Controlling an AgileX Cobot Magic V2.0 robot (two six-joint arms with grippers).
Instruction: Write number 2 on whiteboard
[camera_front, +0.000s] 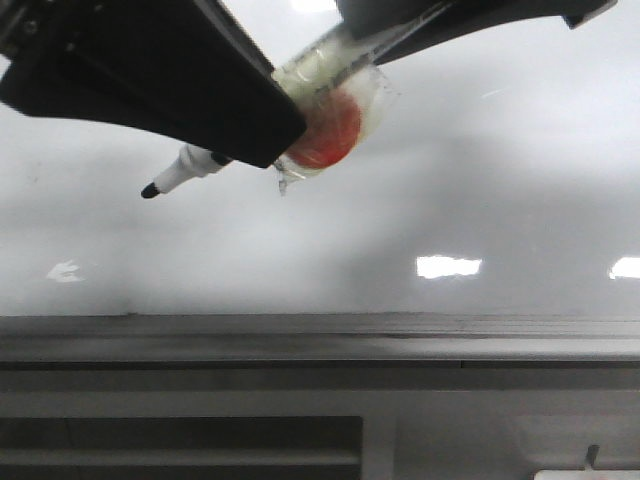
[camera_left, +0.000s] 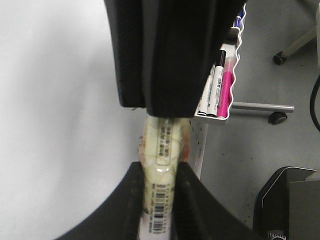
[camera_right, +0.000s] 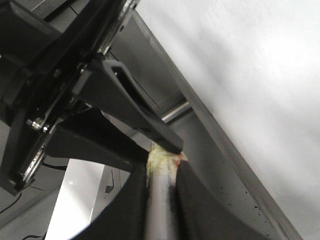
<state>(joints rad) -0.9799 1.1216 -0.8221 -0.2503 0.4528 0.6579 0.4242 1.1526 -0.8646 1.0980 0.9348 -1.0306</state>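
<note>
Both grippers clamped on one white marker pen (camera_front: 190, 166): left gripper (camera_left: 160, 172) with jaws pinched on the barcoded, tape-wrapped barrel, right gripper (camera_right: 161, 170) with jaws pinched on the grey end of the same pen. Black tip poking out beyond the left jaws, close to the whiteboard (camera_front: 450, 180), contact impossible to judge. No stroke of the number 2 visible anywhere near the jaws.

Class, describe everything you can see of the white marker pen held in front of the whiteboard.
The white marker pen has a slim plastic-looking barrel and an uncapped black tip pointing down-left, near the glossy white whiteboard. Clear tape with a red patch wraps its middle; a barcode label shows. Both the left gripper and the right gripper are shut on it.
</note>
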